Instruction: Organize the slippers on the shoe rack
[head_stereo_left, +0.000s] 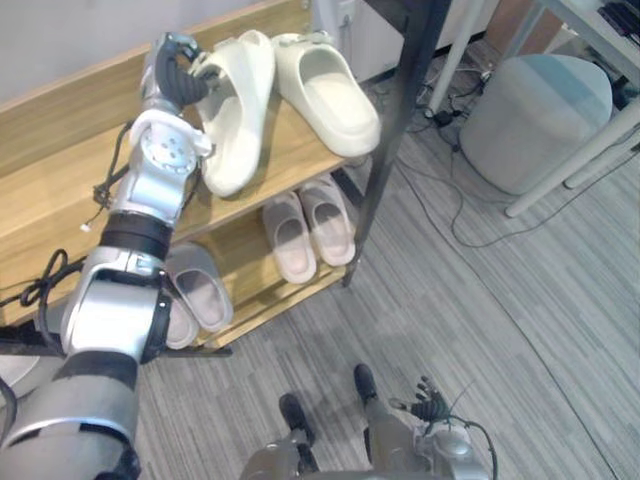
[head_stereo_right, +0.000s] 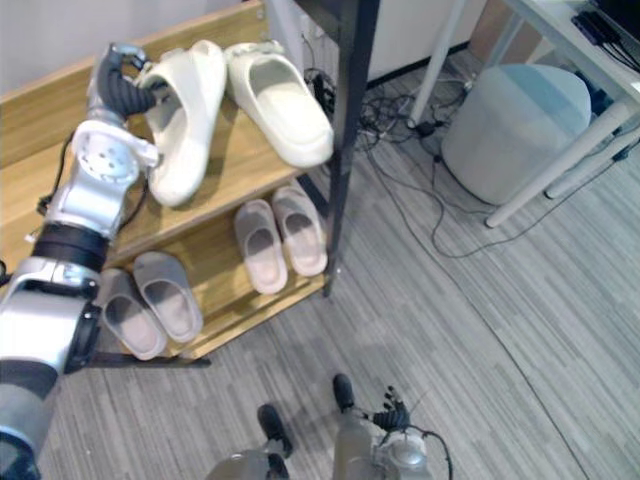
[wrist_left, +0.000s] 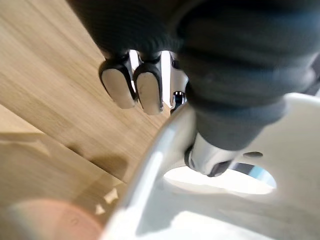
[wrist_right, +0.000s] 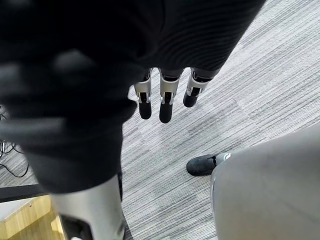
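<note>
Nearest, low beside the robot, the right hand (head_stereo_left: 430, 408) hangs over the grey striped carpet floor (head_stereo_left: 480, 330), its fingers (wrist_right: 165, 102) straight and relaxed, holding nothing.

Beyond it stands a light wooden shoe rack with a black metal frame (head_stereo_left: 60, 190) and two shelves. It holds six slippers in three pairs.

Four of them lie flat on the lower shelf. Two are grey foam slippers, one (head_stereo_left: 200, 285) in plain sight and one (head_stereo_left: 180, 325) partly hidden behind the left arm. Just beside them are two pale pink foam slippers (head_stereo_left: 290, 238) (head_stereo_left: 328, 220), side by side and touching.

The upper shelf carries two larger cream foam slippers. The right cream slipper (head_stereo_left: 325, 90) rests near the shelf's end, opening up. The left cream slipper (head_stereo_left: 240, 120) is tipped onto its side, touching its partner. The left hand (head_stereo_left: 178, 70) pinches this slipper's strap edge, thumb inside the opening and fingers curled outside.

Farther off are one round pale grey pouffe (head_stereo_left: 535, 120) and white table legs (head_stereo_left: 570, 150).
</note>
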